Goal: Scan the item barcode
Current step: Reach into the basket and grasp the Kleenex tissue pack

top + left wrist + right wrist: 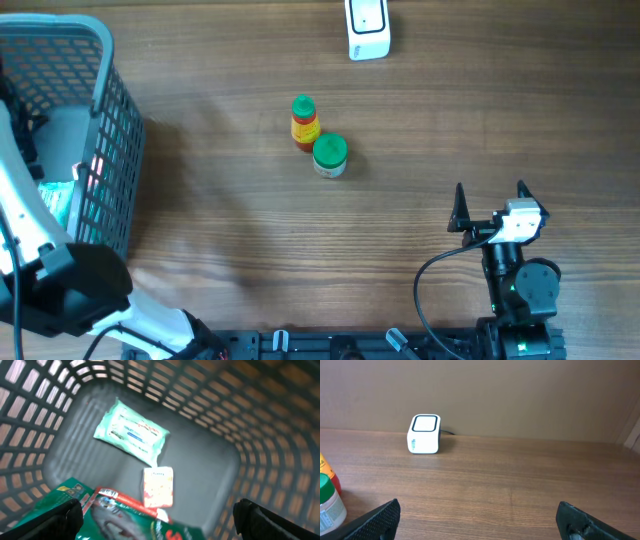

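The white barcode scanner (pixel 367 28) stands at the table's far edge; the right wrist view shows the scanner (pixel 424 434) ahead and to the left. My left gripper (pixel 160 527) hangs open inside the grey basket (pixel 110 130), above a green and red packet (pixel 125 520). Deeper in lie a mint-green wipes pack (pixel 131 434) and a small pink and white box (pixel 158 486). Nothing sits between the left fingers (pixel 55 520). My right gripper (pixel 490 195) stands open low over bare wood at the near right, holding nothing.
A red sauce bottle with a green cap (pixel 304 122) and a green-lidded jar (pixel 329 155) stand together mid-table. The jar (pixel 329 505) shows at the left edge of the right wrist view. The left arm (pixel 60 285) reaches over the basket's near corner.
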`<state>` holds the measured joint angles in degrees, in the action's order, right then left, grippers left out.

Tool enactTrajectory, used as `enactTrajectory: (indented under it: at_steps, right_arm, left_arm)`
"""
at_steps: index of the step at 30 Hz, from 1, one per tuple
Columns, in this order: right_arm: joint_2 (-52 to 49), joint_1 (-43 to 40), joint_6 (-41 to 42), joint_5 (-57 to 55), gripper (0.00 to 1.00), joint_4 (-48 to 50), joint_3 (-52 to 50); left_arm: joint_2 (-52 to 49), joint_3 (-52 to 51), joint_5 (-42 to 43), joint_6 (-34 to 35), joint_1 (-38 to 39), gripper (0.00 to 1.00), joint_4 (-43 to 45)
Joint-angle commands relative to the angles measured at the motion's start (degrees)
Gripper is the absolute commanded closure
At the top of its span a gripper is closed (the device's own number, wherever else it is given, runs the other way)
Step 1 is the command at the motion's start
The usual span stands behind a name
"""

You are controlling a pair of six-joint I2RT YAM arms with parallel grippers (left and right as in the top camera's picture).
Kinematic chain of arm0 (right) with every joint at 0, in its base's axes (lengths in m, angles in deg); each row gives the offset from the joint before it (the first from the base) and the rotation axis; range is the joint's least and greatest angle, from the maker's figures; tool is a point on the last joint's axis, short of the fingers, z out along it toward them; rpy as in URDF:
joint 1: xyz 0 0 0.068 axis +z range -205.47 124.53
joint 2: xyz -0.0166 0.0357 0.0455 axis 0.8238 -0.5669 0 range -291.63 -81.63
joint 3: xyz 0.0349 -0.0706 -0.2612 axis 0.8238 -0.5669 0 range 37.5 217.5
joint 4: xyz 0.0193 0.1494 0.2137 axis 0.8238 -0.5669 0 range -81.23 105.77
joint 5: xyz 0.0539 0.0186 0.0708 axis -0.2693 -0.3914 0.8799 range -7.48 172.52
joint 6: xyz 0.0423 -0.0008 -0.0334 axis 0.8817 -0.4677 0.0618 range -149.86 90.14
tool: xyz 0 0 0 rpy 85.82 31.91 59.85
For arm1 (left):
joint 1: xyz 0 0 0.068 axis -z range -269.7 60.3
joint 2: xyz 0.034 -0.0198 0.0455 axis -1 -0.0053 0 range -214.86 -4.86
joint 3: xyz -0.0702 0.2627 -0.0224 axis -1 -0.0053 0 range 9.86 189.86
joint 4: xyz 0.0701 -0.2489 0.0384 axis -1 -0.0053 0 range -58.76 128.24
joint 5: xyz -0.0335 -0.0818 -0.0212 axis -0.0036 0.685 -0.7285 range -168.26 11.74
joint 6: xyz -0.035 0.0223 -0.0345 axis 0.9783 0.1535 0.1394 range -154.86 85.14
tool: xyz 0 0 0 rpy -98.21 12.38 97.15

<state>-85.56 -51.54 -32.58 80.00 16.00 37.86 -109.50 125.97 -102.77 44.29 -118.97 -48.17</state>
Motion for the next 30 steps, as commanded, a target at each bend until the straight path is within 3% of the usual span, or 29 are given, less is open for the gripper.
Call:
enactTrajectory:
  at_steps: [1, 10, 12, 18, 30]
  right_arm:
    - [-0.11, -0.24, -0.28, 0.92, 0.0, 0.24, 0.0]
    - [-0.11, -0.24, -0.26, 0.92, 0.0, 0.24, 0.0]
    - [-0.11, -0.24, -0.26, 0.92, 0.0, 0.24, 0.0]
    - [-0.11, -0.24, -0.28, 0.92, 0.0, 0.24, 0.0]
    - [-0.11, -0.24, -0.26, 0.92, 0.0, 0.24, 0.0]
  left_arm:
    - [-2.64, 0.13, 0.07, 8.37, -2.38, 0.0, -0.24]
    - [-9.94, 0.13, 1.46, 14.08, -5.14, 0.0, 0.48]
    - [-11.52, 0.13, 2.21, 11.93, -4.98, 0.0, 1.05]
    - [-15.8, 0.11, 7.26, -6.67, -3.13, 0.0, 6.47]
    - [-24.57, 0.09, 14.69, -6.71, -0.72, 0.0, 7.41]
